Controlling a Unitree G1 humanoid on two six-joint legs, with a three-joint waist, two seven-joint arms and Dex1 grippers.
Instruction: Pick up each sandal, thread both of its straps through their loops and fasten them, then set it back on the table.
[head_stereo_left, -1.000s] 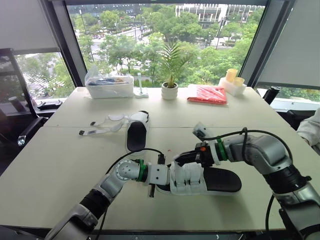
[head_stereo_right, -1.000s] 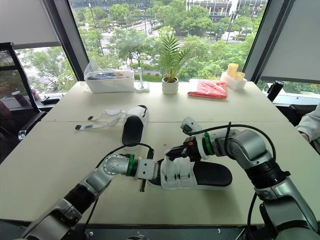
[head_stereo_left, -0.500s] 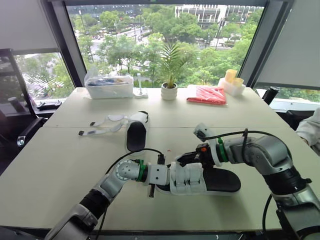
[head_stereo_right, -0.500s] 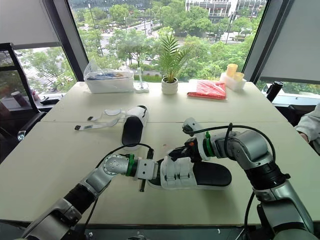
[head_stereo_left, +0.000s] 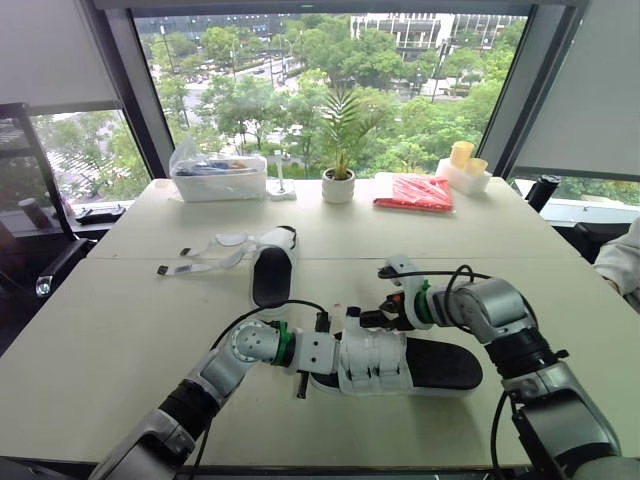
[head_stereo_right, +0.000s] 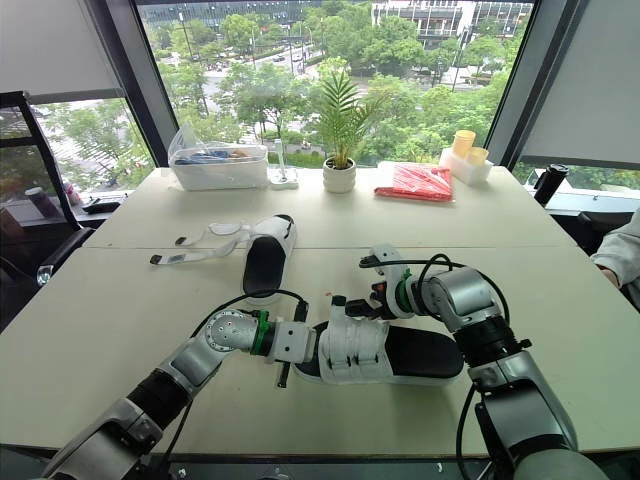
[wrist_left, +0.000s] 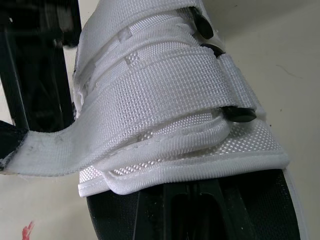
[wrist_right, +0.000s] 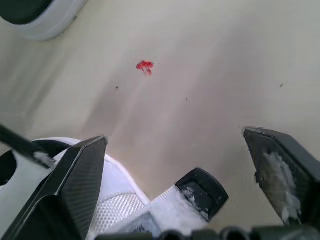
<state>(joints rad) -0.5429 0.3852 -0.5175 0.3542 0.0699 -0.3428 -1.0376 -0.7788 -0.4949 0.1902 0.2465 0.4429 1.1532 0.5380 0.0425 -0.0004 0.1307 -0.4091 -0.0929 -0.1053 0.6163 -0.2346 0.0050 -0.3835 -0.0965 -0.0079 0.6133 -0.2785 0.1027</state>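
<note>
The near sandal (head_stereo_left: 400, 365) has a black footbed and white straps, both folded across its upper (wrist_left: 160, 90). It lies near the table's front edge. My left gripper (head_stereo_left: 316, 353) is at its toe end, shut, with its fingers on the footbed at the toe opening (wrist_left: 185, 170). My right gripper (head_stereo_left: 362, 318) hovers just behind the straps, open, with a strap end between its fingers (wrist_right: 75, 180). This strap end has a black tip. The second sandal (head_stereo_left: 272, 268) rests farther back on the left. Its loose straps (head_stereo_left: 205, 255) are spread out over the table.
Along the window edge stand a clear plastic box (head_stereo_left: 218, 172), a potted plant (head_stereo_left: 338, 180), a red packet (head_stereo_left: 414, 190) and yellow cups (head_stereo_left: 463, 158). A small red speck (wrist_right: 145, 65) marks the table. A person's sleeve (head_stereo_left: 625, 262) shows at the far right.
My right gripper has opened and let go of the strap it was pinching. Its wrist has turned and drawn back a little. The left gripper is still at the toe.
</note>
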